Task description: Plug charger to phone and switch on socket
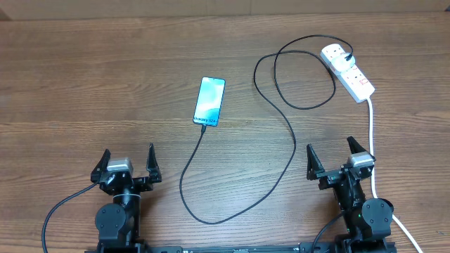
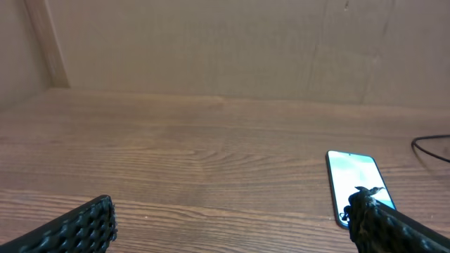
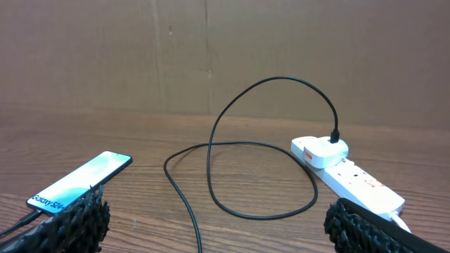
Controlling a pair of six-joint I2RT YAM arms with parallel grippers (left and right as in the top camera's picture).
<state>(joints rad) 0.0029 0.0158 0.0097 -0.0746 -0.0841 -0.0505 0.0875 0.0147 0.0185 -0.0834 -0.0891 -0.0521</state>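
Nearest the lens, the left gripper [image 1: 128,150] and the right gripper [image 1: 329,145] sit at the table's near edge. Each has its two black fingers spread wide apart with nothing between them. In the wrist views the finger pads [image 2: 79,228] show a knobbly, ribbed rubber texture.

The table [image 1: 70,84] is flat brown wood with a long horizontal grain.

Between the two arms, the charger [image 1: 294,144], a thin black cable, makes a rounded loop close to the near edge. One run climbs left to the phone [image 1: 209,101], a slim rectangle with rounded corners and a glossy blue-teal lit screen. The phone lies flat ahead of the left gripper and towards the middle. The cable end meets the phone's bottom edge; whether it is seated there cannot be told.

The cable's other run snakes right and far, curls into a wide oval coil and enters a raised white block [image 3: 320,151] on the socket's far end.

The socket [image 1: 349,72] is a long white plastic power strip with small red marks. It lies slantwise ahead of the right gripper, at the far right. Its switch position is too small to read. A thicker white cord [image 1: 371,126] runs from its near end past the right gripper.

A plain brown board wall [image 3: 105,56] stands behind.
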